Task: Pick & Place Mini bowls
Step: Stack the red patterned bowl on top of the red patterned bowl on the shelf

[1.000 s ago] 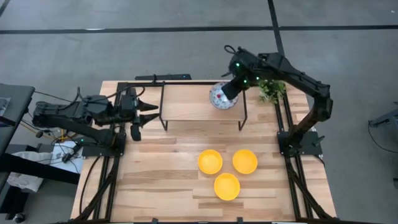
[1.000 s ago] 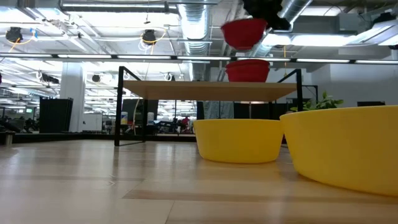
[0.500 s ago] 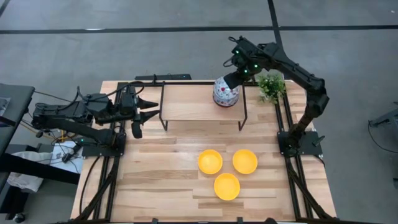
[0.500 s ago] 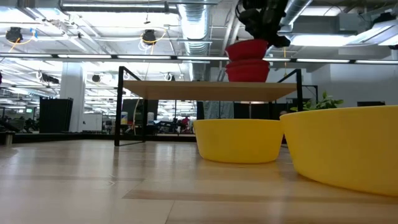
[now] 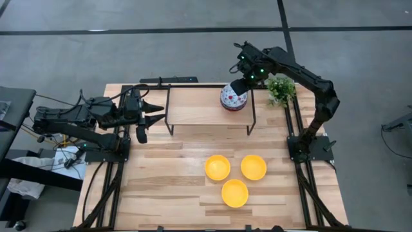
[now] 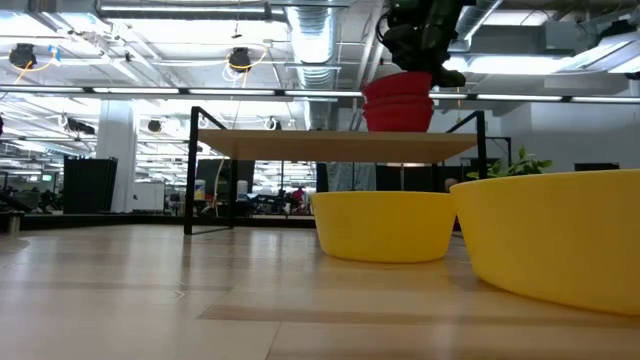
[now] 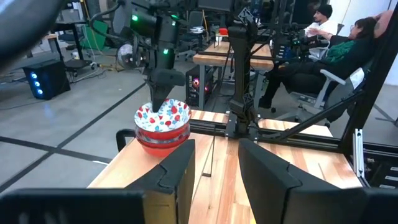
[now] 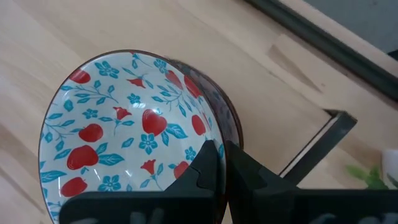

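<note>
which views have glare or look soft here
Low view: ceiling lights glare behind the shelf, and the nearest yellow bowl looks soft. Left wrist view: own fingers blurred. Right wrist view: floral bowl sharp.

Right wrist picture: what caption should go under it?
Right gripper pinches the rim of a floral bowl stacked on the wooden shelf.

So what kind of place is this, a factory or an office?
Most likely a robotics lab or workshop. Exposed silver ceiling ducts run overhead, rows of cluttered workbenches fill the room behind, and seated people work near the pale wooden table with its two dark arms.
</note>
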Controlling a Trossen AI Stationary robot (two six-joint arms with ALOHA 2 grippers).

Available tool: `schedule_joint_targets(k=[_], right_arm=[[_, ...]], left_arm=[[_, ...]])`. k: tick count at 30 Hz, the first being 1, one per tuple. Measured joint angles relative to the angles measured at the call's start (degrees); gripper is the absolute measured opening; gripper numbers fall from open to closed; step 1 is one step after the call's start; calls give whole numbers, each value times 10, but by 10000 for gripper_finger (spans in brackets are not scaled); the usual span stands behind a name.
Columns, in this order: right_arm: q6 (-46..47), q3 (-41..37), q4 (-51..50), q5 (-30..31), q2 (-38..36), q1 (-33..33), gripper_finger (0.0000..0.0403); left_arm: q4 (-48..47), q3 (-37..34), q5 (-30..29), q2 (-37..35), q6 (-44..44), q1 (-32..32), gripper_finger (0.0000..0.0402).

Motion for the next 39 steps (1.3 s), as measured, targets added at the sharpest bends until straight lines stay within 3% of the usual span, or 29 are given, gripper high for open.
schedule_joint_targets(k=[39], right_arm=[[-3, -7, 5, 4, 0, 5, 23]], left_arm=[[0, 0, 0, 0, 6, 0, 121]])
